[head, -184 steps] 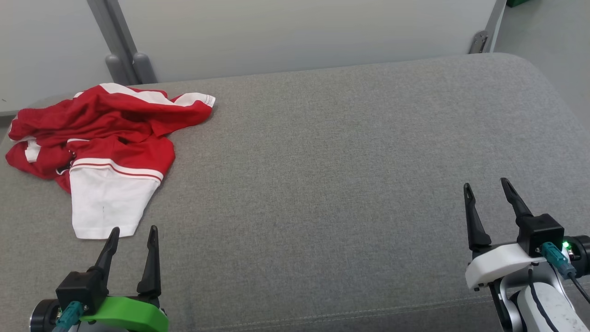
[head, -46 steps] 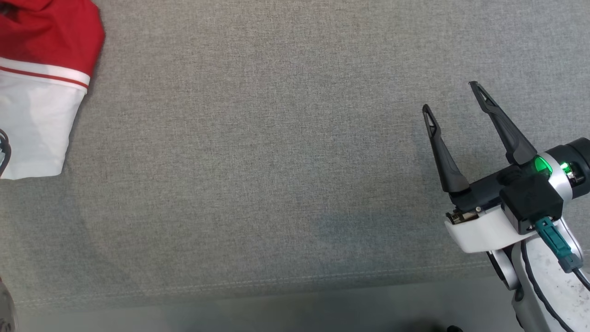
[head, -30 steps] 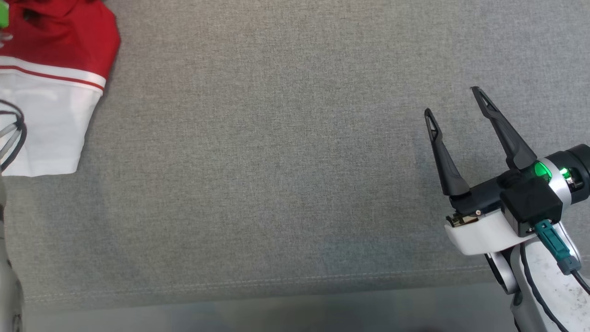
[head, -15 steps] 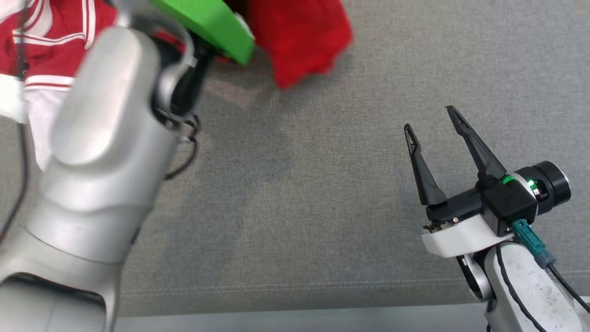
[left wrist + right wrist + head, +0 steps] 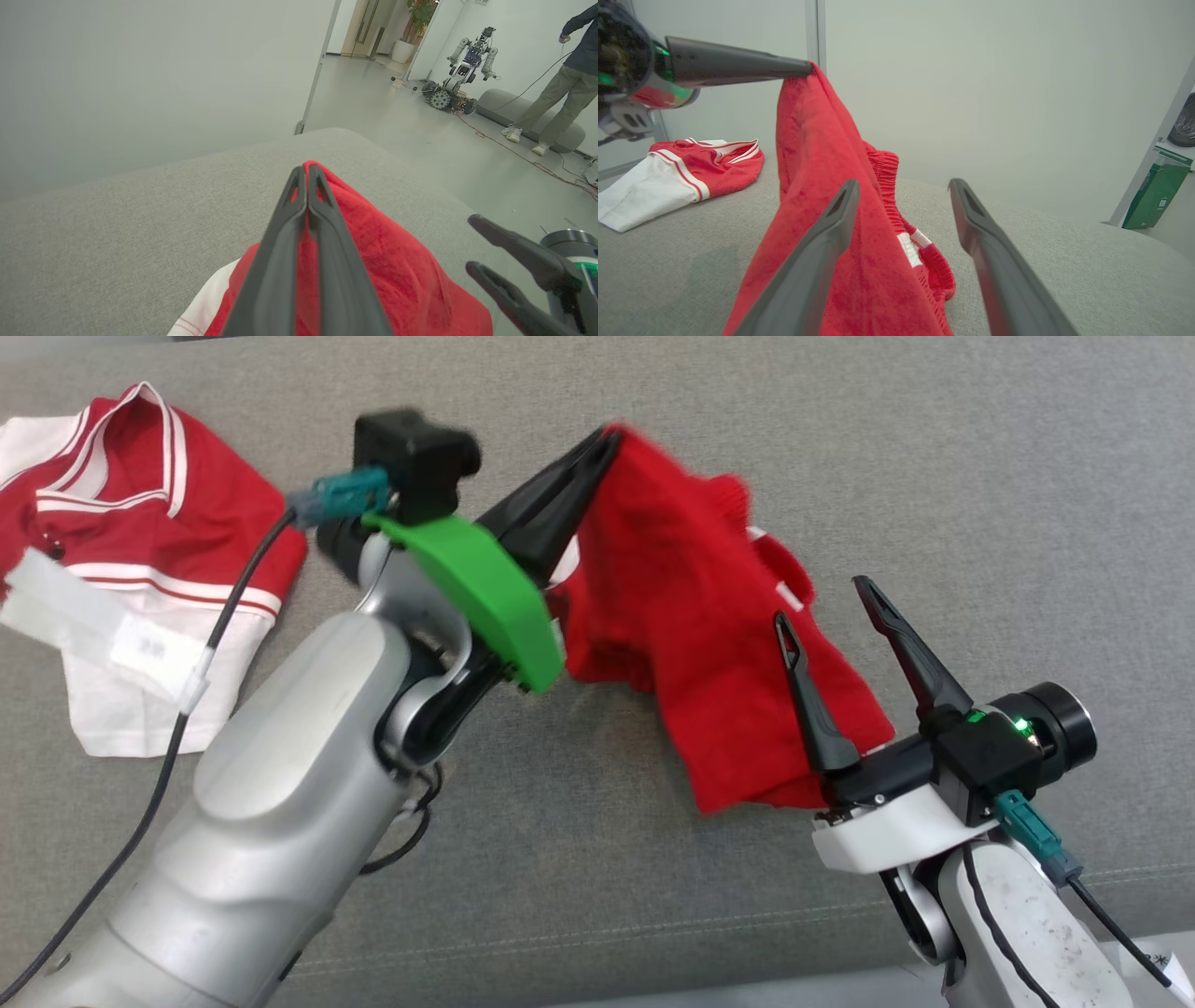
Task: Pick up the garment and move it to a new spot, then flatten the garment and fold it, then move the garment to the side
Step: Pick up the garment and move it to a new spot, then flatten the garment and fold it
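Striped shirt (image 5: 149, 579): red and white, lying crumpled at the left end of the grey bench (image 5: 980, 476).
Left gripper (image 5: 602, 443): fingers pressed together, pinching the top edge of the red garment (image 5: 691, 644) above the bench's middle.
Red garment: hangs from that pinch, and its lower folds reach the bench toward the near edge.
Right gripper (image 5: 820, 600): jaws spread wide, holding nothing, just in front of the hanging cloth. Contact unclear.
Left wrist view: person (image 5: 560, 84) and second robot (image 5: 460, 70) on the floor beyond the bench's right end.
Right wrist view: garment's elastic waistband (image 5: 885, 186); green box (image 5: 1153, 196) at far right.
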Motion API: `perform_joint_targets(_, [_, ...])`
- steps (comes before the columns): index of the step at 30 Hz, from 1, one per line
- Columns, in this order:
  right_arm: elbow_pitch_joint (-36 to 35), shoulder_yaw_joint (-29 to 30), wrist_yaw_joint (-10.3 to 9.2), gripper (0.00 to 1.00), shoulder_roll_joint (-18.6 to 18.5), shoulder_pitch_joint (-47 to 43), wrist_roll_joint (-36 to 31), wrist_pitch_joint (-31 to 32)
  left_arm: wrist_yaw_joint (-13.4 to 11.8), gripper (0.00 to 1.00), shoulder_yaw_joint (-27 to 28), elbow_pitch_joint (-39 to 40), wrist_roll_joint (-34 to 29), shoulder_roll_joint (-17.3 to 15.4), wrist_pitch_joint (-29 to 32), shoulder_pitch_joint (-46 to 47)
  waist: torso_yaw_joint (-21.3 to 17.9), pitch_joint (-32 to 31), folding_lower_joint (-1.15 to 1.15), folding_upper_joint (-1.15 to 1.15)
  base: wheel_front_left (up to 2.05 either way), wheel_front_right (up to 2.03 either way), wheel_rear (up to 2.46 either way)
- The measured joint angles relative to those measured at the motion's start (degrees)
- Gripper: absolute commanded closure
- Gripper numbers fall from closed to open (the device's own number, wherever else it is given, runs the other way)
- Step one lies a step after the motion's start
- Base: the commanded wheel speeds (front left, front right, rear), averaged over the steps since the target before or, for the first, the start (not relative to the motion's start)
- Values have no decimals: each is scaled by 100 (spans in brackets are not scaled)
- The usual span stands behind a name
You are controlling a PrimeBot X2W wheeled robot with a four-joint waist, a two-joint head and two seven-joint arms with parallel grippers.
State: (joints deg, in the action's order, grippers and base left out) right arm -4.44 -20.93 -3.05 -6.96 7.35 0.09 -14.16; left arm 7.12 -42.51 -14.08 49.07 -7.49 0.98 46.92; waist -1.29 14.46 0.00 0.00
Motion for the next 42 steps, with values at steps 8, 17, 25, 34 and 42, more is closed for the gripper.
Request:
perform_joint_targets(8, [47, -40, 0, 0, 15, -52, 20, -2, -1, 100, -19, -693, -111, -713, -38, -745, -348, -44, 0, 0, 0, 0, 0])
perform_joint_targets(17, [172, -62, 182, 0, -247, -105, -1, -19, 0, 98, -464, -354, -24, -414, -257, -850, -348, -8, 0, 0, 0, 0, 0])
perform_joint_targets(25, [677, -197, 822, 0, -765, 439, -33, 296, -1, 41, -661, -312, 4, -390, -419, -850, -44, -24, 0, 0, 0, 0, 0])
perform_joint_targets(34, [1226, -122, 922, 0, -979, 509, 350, 412, -4, 0, -712, -531, -165, -415, -928, -1131, 393, -223, 0, 0, 0, 0, 0])
perform_joint_targets(42, [1630, -394, 1012, 0, -1035, 312, 789, 589, -218, 0, -688, -497, -299, -398, -1221, -1735, 664, -605, 0, 0, 0, 0, 0])
